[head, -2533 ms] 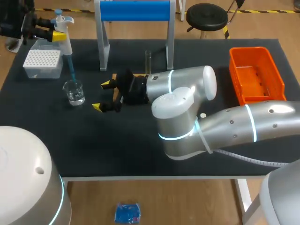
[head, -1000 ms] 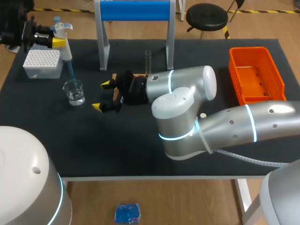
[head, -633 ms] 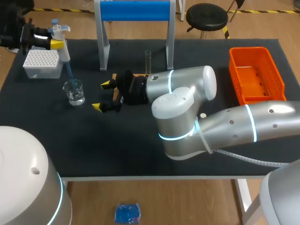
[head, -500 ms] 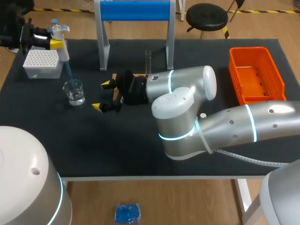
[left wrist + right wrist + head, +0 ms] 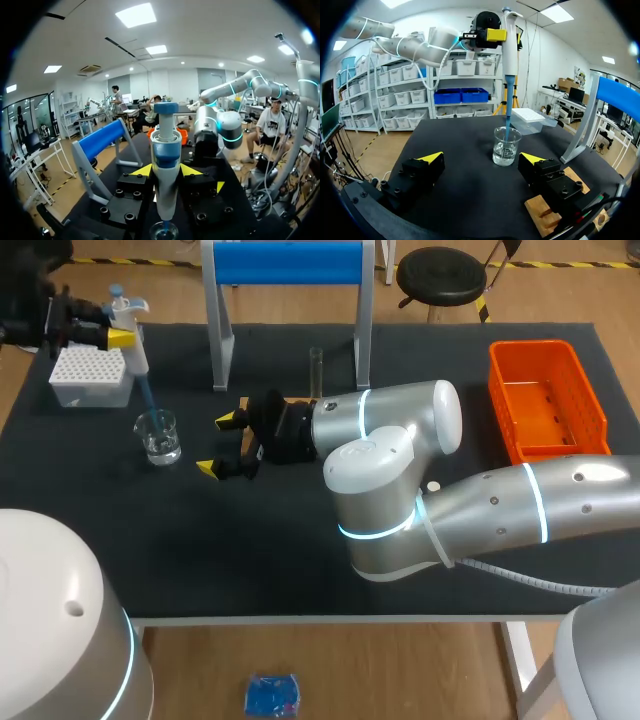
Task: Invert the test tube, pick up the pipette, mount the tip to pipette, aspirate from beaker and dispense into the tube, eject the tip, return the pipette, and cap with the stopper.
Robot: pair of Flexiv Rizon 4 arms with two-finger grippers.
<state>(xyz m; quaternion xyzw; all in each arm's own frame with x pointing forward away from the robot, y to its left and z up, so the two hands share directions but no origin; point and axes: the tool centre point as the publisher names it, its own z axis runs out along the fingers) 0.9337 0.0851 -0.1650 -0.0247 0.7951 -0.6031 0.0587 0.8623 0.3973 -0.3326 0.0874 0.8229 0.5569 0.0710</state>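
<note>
Pipette handling first: the white-and-blue plastic pipette (image 5: 128, 320) looks light and stiff but smooth, so I'd hold it on the barrel just under the head, which is where the left jaws are pinching it. It's at the upper left of the head frame, upright, with its pale blue tip (image 5: 148, 395) dipping into the small clear glass beaker (image 5: 158, 438). That's thin glass, probably easy to knock over. The left arm (image 5: 410, 47) holds its wrist level above the beaker. The right arm (image 5: 400, 435) lies low across the middle of the black worktop (image 5: 250, 560), jaws spread wide on nothing, aimed at the beaker.
</note>
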